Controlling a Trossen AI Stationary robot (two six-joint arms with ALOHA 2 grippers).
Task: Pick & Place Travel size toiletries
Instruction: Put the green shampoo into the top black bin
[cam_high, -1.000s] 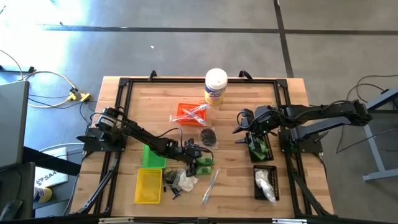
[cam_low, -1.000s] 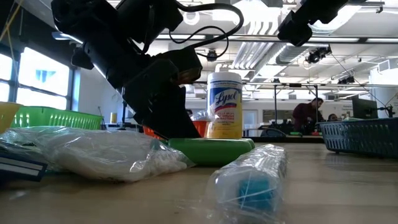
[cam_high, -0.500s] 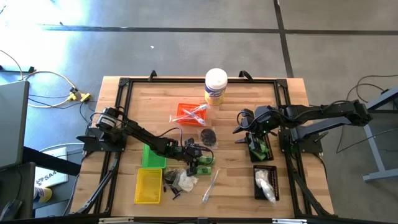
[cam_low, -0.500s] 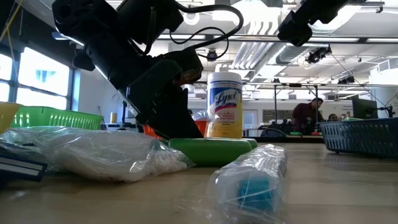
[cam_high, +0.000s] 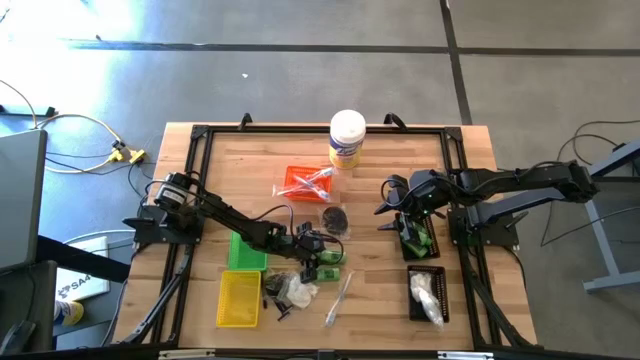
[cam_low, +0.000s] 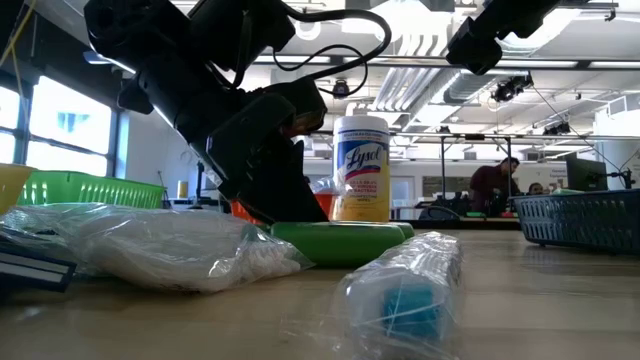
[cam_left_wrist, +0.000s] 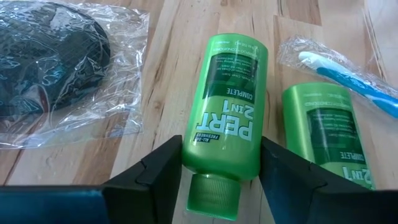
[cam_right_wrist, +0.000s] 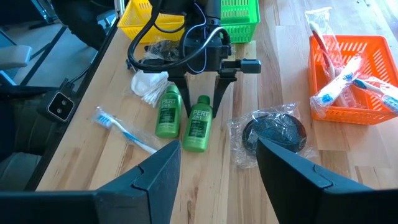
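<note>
Partly cut off by the frame edge, the left pincer (cam_left_wrist: 221, 165) clasps a green bottle (cam_left_wrist: 229, 121); the right pincer (cam_right_wrist: 217, 165) gapes empty.

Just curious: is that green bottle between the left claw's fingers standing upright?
No, the green bottle lies flat on the table between the left gripper fingers.

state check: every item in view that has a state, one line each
left gripper: fingers on either side of a green bottle, down on the table
green bottle: lying flat, cap on, between the left fingers
second green bottle: lying flat beside the first
toothbrush: wrapped, lying on the table
black item: bagged, on the table
right gripper: open, empty
wipes canister: upright, lid on
orange tray: holds wrapped toothbrushes
</note>
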